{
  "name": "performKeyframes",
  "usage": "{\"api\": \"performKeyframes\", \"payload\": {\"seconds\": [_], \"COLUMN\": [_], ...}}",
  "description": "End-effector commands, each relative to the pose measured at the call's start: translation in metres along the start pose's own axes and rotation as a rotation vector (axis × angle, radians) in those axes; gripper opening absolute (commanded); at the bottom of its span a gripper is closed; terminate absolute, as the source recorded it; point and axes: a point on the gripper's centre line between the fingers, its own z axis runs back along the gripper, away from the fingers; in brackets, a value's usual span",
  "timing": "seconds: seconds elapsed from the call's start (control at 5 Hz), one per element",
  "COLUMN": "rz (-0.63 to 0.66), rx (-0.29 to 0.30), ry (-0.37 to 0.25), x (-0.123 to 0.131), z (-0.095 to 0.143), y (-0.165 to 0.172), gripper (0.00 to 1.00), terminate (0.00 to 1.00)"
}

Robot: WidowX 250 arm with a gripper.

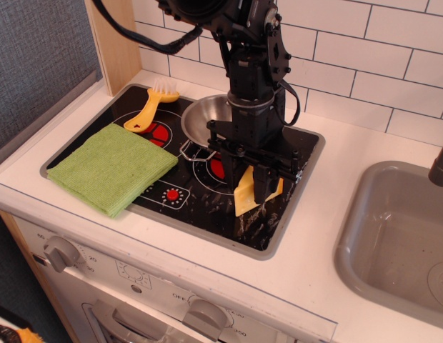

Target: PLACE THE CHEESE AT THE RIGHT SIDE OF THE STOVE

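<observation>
The cheese [244,198], a yellow wedge, stands on edge at the right part of the black stove [264,221], its lower edge at or just above the glass. My black gripper [257,187] comes down from above and is shut on the cheese, the fingers on either side of its upper part. The arm hides the red burner ring behind it and part of the cheese.
A small metal pot [207,118] sits on the back of the stove, left of the arm. A green cloth [112,166] covers the front left. A yellow brush [151,106] lies at the back left. A grey sink [400,239] is at the right.
</observation>
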Motion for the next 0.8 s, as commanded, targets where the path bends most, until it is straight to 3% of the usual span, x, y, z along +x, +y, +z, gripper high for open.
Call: {"api": "performKeyframes", "payload": {"seconds": [0.0, 0.4, 0.6], "rz": [-0.023, -0.038, 0.028], "rx": [0.036, 0.073, 0.054], "ry": [-0.049, -0.22, -0.246], "x": [-0.007, -0.005, -0.01], "z": [0.021, 0.088, 0.108], "y": [-0.004, -0.008, -0.002], "gripper": [1.0, 1.0, 1.0], "terminate": [0.0, 0.0, 0.0]}}
